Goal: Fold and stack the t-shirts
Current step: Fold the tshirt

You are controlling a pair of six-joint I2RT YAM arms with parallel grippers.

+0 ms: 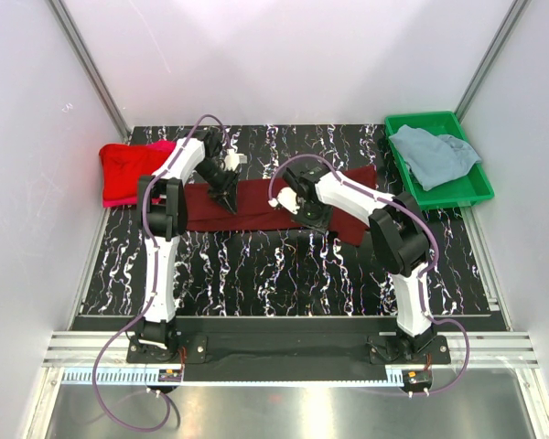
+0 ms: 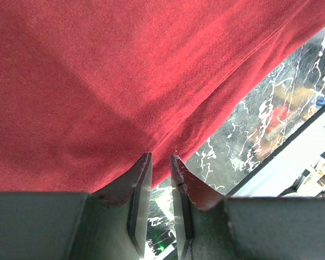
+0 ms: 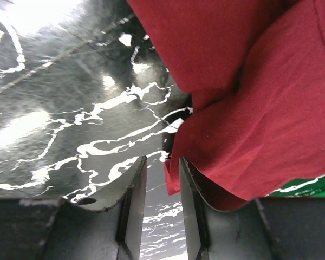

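The dark maroon t-shirt (image 1: 256, 208) lies as a long band across the middle of the black marbled table. My left gripper (image 1: 227, 203) sits at its left part. In the left wrist view its jaws (image 2: 161, 156) stand a narrow gap apart at the shirt's near hem (image 2: 124, 70), with maroon cloth showing between their tips and table below it. My right gripper (image 1: 297, 207) is over the shirt's middle. In the right wrist view it (image 3: 162, 158) is open, and a corner of maroon cloth (image 3: 260, 108) hangs into the gap unpinched. The bright red shirt (image 1: 128, 166) lies on the pink one (image 1: 119, 200) at far left. The grey-blue shirt (image 1: 435, 155) is in the tray.
The green plastic tray (image 1: 453, 196) stands at the back right corner; a bit of it shows in the right wrist view (image 3: 314, 190). White walls and metal rails enclose the table on three sides. Both arm bases are bolted at the near edge.
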